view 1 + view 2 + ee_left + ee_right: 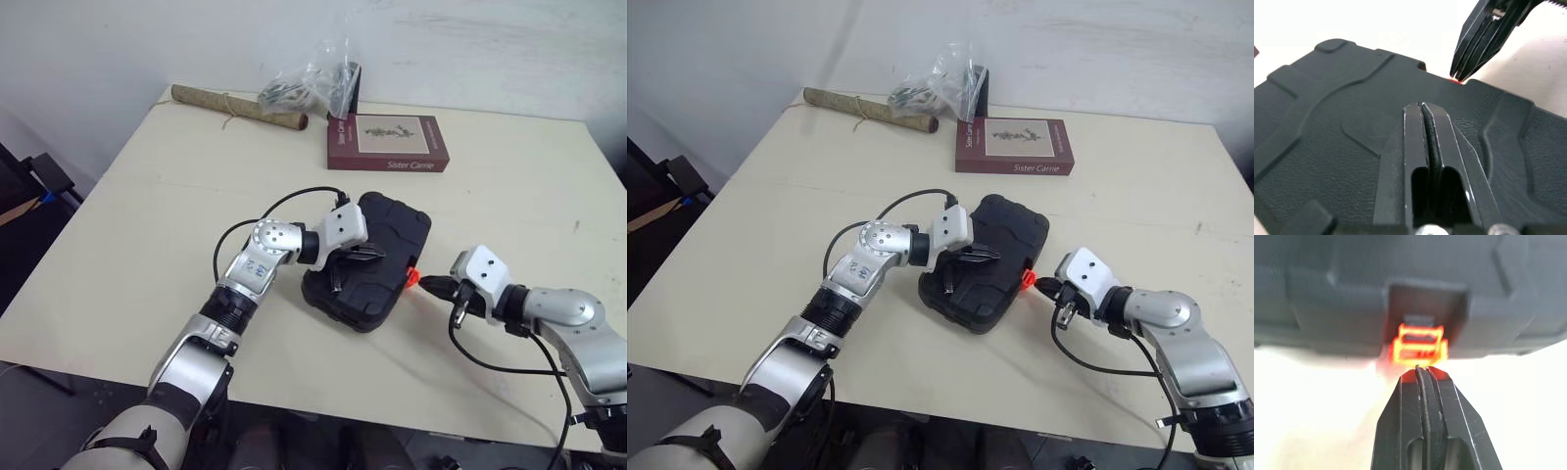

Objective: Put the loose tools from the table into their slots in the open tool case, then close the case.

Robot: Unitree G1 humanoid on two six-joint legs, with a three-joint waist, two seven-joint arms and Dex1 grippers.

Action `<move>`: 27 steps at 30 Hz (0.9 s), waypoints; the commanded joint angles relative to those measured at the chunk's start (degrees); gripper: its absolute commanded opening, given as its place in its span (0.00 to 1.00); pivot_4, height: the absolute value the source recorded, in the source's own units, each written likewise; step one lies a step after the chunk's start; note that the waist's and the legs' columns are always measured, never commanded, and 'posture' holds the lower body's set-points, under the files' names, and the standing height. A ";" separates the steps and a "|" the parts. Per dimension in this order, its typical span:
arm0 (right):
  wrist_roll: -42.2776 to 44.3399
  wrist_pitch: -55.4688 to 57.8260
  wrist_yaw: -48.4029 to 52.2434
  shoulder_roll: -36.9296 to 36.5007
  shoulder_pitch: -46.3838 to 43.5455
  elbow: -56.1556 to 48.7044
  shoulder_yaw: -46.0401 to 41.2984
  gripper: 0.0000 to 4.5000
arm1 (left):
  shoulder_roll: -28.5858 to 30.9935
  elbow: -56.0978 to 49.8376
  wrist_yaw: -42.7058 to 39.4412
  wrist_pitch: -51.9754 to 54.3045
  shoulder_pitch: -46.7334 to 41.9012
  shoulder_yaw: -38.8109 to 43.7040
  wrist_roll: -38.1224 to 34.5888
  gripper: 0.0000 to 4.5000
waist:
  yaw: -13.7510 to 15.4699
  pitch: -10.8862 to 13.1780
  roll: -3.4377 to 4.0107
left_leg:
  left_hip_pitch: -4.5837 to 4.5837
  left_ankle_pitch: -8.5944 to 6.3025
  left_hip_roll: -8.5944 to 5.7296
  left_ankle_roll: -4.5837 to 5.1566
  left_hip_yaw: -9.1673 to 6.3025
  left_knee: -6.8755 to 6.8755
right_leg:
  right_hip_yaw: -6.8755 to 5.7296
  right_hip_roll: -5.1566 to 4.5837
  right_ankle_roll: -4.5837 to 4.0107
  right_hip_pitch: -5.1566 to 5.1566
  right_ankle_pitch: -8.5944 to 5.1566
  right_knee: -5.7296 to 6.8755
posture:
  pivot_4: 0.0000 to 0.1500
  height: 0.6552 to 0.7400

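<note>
The tool case (392, 230) lies closed, so whatever sits in its slots is hidden. In the right wrist view the case and its orange latch (1419, 345) are blurred, just beyond the right pincer (1422, 369), whose fingers are pressed together. The clear bag (312, 78) at the far edge of the surface (176, 225) holds dark items too tangled to identify.

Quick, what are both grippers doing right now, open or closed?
Left gripper: closed, holding nothing, over the black tool case.
Right gripper: closed, holding nothing, tips at the orange latch.
</note>
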 commanded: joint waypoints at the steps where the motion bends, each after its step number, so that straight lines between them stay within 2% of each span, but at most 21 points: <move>1: 2.47 -2.29 1.36 -0.03 -0.05 -0.94 -3.84 0.00 | 0.35 1.91 -1.32 2.45 2.65 -1.77 1.22 0.01 | -0.03 0.00 0.00 | -0.01 0.00 0.00 0.00 0.00 0.00 | 0.00 0.00 0.00 0.00 0.00 -0.01 | 1.00 1.00; 7: 3.72 -0.66 0.66 0.51 -2.03 -1.44 -4.83 0.00 | 0.39 0.81 -1.65 3.45 3.04 -1.91 1.28 0.01 | -0.04 0.00 0.00 | 0.00 0.00 0.00 0.00 -0.01 -0.01 | -0.01 0.00 0.00 0.00 0.00 -0.03 | 1.00 1.00; 12: 1.11 8.21 -0.05 -3.31 -1.84 -2.51 -1.94 0.00 | 0.62 0.08 -2.05 4.47 3.29 -2.07 1.37 0.01 | 0.00 0.00 0.00 | -0.03 0.00 -0.01 0.00 -0.03 -0.04 | -0.03 0.00 0.00 -0.01 0.00 -0.06 | 1.00 1.00; 15: 2.76 13.30 0.33 -3.72 -1.86 -3.20 -1.10 0.00 | 1.01 -0.28 -2.14 4.95 3.64 -2.15 1.53 0.01 | -0.11 0.00 0.01 | -0.03 0.00 0.00 0.00 -0.05 -0.06 | -0.03 -0.01 0.00 0.00 0.00 -0.08 | 1.00 1.00; 19: 2.84 12.66 -0.42 -0.12 -1.91 -1.73 1.09 0.00 | 1.23 0.32 -1.80 4.56 3.69 -2.38 2.06 0.01 | -0.15 0.00 0.01 | -0.01 0.04 0.00 -0.06 -0.06 -0.12 | -0.03 0.01 0.00 -0.01 0.00 -0.09 | 1.00 1.00; 23: 3.62 10.56 -2.47 7.53 -3.52 2.48 2.19 0.00 | 0.49 1.55 0.86 3.89 3.23 -1.46 2.39 0.01 | -0.11 -0.01 0.02 | 0.01 0.06 0.00 -0.08 -0.07 -0.14 | -0.04 0.01 0.00 0.01 0.00 -0.09 | 1.00 1.00; 27: -0.32 6.01 -2.01 10.02 -5.22 7.30 5.64 0.00 | 0.05 2.13 2.60 3.79 2.93 -1.17 2.50 0.01 | -0.39 -0.10 -0.08 | 0.04 0.08 -0.02 -0.04 -0.07 -0.09 | -0.03 -0.01 0.00 0.05 0.00 -0.07 | 1.00 1.00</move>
